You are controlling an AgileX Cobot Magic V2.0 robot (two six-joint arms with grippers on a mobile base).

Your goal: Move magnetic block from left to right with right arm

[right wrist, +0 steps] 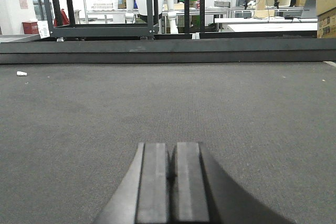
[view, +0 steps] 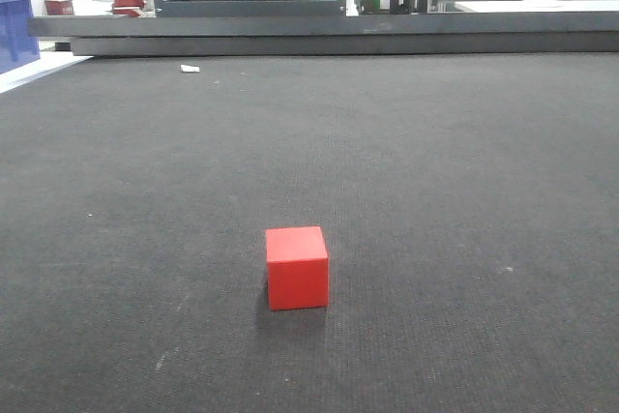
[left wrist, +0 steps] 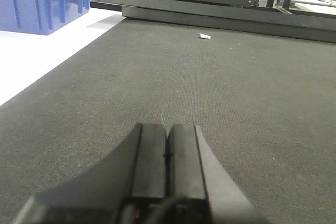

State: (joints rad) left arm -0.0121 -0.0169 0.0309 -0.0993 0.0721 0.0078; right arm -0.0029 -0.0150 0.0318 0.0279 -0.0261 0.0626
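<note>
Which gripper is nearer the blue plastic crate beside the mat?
Left, most likely. The blue plastic crate sits ahead and to the left of the shut left gripper in its wrist view. The right gripper, over the same dark mat, does not see the crate.

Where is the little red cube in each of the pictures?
Front view: the magnetic block sits low, near the middle, on the dark mat.
Left wrist view: not in it; just the shut left gripper.
Right wrist view: not in it; just the shut right gripper.
Shared landmark: a small white scrap on the mat, seen far off in all three.
</note>
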